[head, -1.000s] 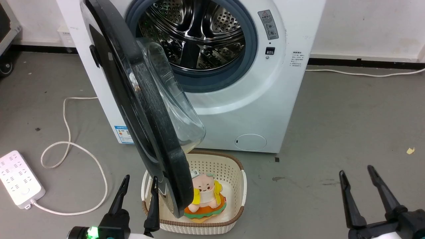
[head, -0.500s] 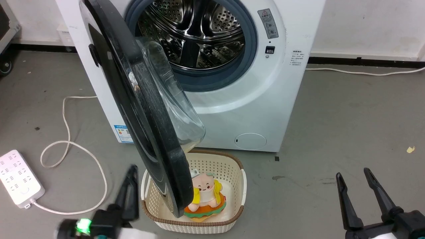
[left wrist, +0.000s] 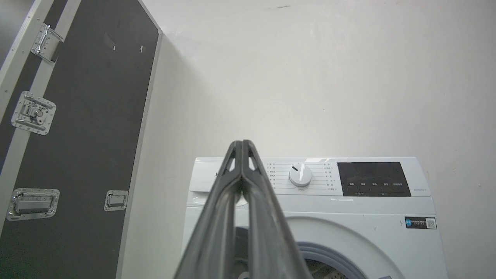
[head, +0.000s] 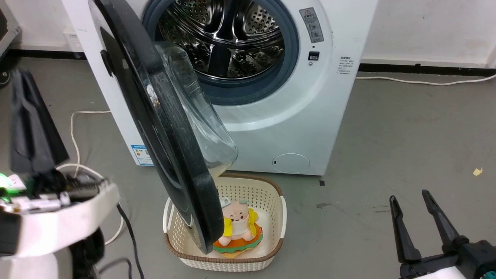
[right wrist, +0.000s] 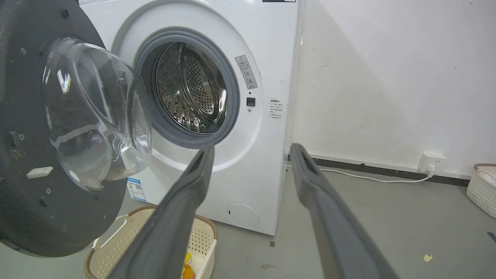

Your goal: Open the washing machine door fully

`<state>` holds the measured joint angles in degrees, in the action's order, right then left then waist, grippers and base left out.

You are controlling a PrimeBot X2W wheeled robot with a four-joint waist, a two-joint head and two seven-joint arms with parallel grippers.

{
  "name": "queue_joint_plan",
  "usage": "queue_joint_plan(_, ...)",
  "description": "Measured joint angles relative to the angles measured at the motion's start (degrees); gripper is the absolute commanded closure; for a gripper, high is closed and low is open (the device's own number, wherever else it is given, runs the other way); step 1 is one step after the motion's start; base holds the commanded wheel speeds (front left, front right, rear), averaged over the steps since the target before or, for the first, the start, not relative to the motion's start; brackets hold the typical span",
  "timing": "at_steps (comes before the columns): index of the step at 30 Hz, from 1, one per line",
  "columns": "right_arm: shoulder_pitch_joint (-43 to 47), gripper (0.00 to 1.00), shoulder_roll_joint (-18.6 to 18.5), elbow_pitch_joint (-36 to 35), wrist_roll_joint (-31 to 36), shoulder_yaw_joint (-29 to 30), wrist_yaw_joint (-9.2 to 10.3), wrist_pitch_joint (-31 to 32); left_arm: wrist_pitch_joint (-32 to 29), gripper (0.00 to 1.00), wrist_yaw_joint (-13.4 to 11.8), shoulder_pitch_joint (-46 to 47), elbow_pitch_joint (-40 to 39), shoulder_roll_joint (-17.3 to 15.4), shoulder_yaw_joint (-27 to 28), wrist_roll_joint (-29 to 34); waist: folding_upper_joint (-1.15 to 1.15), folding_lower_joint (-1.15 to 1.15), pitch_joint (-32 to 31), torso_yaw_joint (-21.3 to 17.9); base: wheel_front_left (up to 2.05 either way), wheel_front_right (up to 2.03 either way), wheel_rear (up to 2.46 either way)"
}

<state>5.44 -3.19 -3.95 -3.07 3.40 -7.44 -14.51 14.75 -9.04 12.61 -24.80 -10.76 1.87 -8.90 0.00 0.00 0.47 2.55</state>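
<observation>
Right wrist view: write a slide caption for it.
Open right gripper faces the washing machine, its door swung wide off the drum, a basket below.

A cream basket (head: pixel 267 195) with a brown rim is being seen on the grey floor (head: pixel 387 135), and a plush toy (head: pixel 239 228) is being held inside it. A white cable (head: pixel 72 130) is being left looped on the floor. A black metal-edged case (left wrist: pixel 77 135) is being stood against the wall (left wrist: pixel 310 77).

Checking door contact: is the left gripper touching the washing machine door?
Apart. Head view: left gripper sits left of the washing machine door, floor visible between them.
</observation>
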Motion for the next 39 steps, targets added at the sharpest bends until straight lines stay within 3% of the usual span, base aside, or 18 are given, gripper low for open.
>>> queue_joint_plan(6, 0.0, 0.00, 0.0, 0.4, 0.1, -0.6, 0.00, 0.0, -4.4, 1.00, 1.4, 5.8, -3.8, -1.2, -3.4, 1.2, 0.00, 0.00, 0.0, -0.6, 0.00, 0.00, 0.00)
queue_joint_plan(12, 0.0, 0.00, 0.0, 0.4, 0.1, 0.0, 0.00, 0.0, -11.6, 1.00, 3.8, 6.2, -3.9, 0.3, -13.9, 3.5, 0.00, 0.00, 0.2, -0.8, 0.00, 0.00, 0.00)
queue_joint_plan(22, -0.1, 0.00, 0.1, 1.0, 0.0, -0.1, 0.00, -0.2, -17.8, 1.00, 6.2, -3.1, 9.0, 4.8, -29.1, 2.7, 0.00, 0.00, 0.7, -0.7, 0.00, 0.00, 0.00)
queue_joint_plan(32, -0.3, 0.00, 0.1, 1.4, -0.5, -0.4, 0.00, -0.3, -16.1, 1.00, 3.5, -6.3, 24.0, 5.4, -28.0, 0.6, 0.00, 0.00, 1.0, -1.2, 0.00, 0.00, 0.00)
queue_joint_plan(39, -0.2, 0.00, 0.1, 1.5, -0.6, -0.6, 0.00, -0.3, -13.4, 1.00, 2.1, -6.5, 27.8, 4.5, -25.0, -0.9, 0.00, 0.00, 0.9, 0.2, 0.00, 0.00, 0.00)
